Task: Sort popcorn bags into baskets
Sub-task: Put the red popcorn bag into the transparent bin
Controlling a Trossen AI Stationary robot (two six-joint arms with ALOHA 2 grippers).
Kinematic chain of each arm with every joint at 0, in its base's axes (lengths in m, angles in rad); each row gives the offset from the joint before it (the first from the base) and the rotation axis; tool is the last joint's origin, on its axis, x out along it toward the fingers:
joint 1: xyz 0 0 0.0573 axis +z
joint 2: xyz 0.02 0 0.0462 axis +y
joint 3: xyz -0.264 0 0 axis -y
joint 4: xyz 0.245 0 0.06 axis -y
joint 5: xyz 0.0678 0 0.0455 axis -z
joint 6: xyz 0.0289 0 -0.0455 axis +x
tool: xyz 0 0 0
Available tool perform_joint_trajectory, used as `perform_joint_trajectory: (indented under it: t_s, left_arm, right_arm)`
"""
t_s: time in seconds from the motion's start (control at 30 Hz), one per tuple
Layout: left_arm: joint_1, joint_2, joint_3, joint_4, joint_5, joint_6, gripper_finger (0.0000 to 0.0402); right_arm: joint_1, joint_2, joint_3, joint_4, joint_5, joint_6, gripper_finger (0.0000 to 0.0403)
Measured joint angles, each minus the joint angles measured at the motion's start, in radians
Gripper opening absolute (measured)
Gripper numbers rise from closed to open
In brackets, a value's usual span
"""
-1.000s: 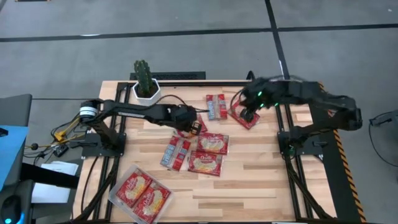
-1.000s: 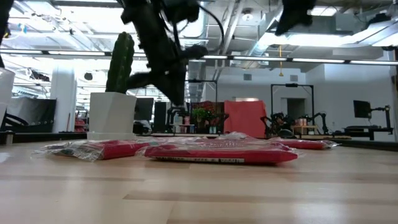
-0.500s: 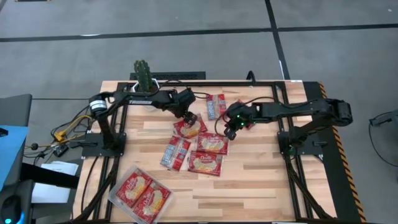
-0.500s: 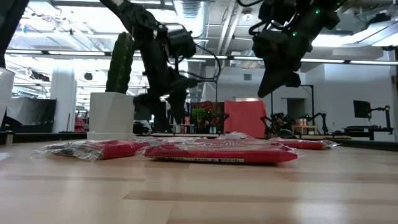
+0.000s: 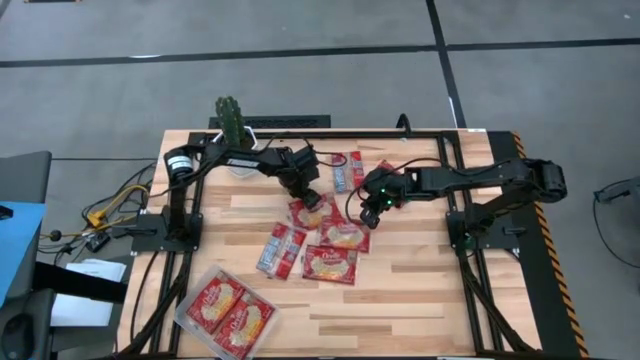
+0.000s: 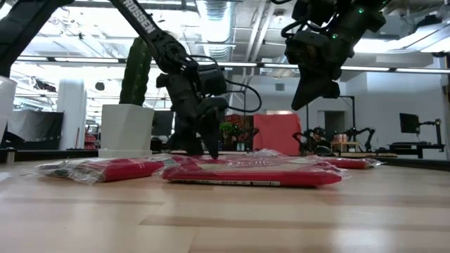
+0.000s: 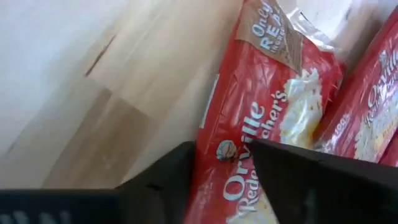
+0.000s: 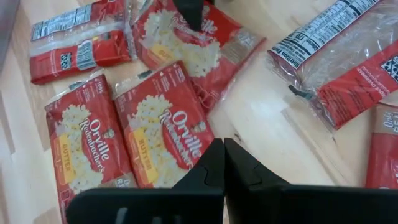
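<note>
Several red popcorn bags lie flat in the middle of the table: one under my left gripper (image 5: 314, 213), two beside it (image 5: 345, 236) (image 5: 331, 265), and two showing their backs (image 5: 283, 247) (image 5: 346, 173). My left gripper (image 5: 308, 197) is open and points down, low over the first bag (image 7: 267, 106), with a finger on either side of a strip of it (image 6: 204, 147). My right gripper (image 5: 370, 211) is shut and empty, hanging above the bags (image 6: 301, 102) (image 8: 222, 158). The clear tray (image 5: 186, 318) at the near left holds two bags. My left gripper comes at the popcorn bag from above, its open fingertips (image 7: 168, 177) down at the bag's printed top face (image 7: 239, 155). The bag lies flat on the table. I cannot tell whether the fingertips touch it.
A white pot with a cactus (image 5: 234, 138) stands at the far left, behind my left arm. Bare wood lies along the near edge and the right side (image 5: 420, 300).
My left gripper has come down from well above the table onto the popcorn bag below it. My right gripper has gone from the far right toward the middle of the table and down, then stayed over the bags.
</note>
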Motion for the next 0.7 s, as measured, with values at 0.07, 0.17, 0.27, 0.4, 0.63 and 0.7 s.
perform_joint_trajectory:
  t_s: [0.07, 0.17, 0.27, 0.4, 0.63, 0.7]
  left_arm:
    - [0.003, 0.013, 0.0, 0.009, 0.034, 0.021, 0.0116]
    - [0.007, 0.018, -0.001, 0.015, 0.051, 0.02, 0.0043]
    - [0.011, 0.012, -0.002, 0.016, 0.048, -0.019, 0.0014]
    - [0.025, -0.014, 0.005, -0.005, 0.069, -0.063, 0.0007]
    - [0.013, -0.154, 0.039, -0.063, 0.052, -0.152, 0.0003]
    - [-0.004, -0.218, 0.039, -0.104, 0.049, -0.174, 0.0002]
  right_arm:
    - [0.0, 0.0, 0.0, 0.0, 0.007, -0.001, 0.0016]
    - [0.0, 0.0, 0.0, 0.0, 0.007, -0.008, 0.0016]
    - [0.0, 0.0, 0.0, 0.0, 0.008, -0.009, 0.0014]
    - [0.0, 0.0, 0.0, -0.002, 0.008, -0.027, 0.0015]
    - [0.001, -0.002, 0.0, -0.004, 0.005, -0.044, 0.0016]
    - [0.002, -0.01, 0.0, -0.006, 0.003, -0.059, 0.0014]
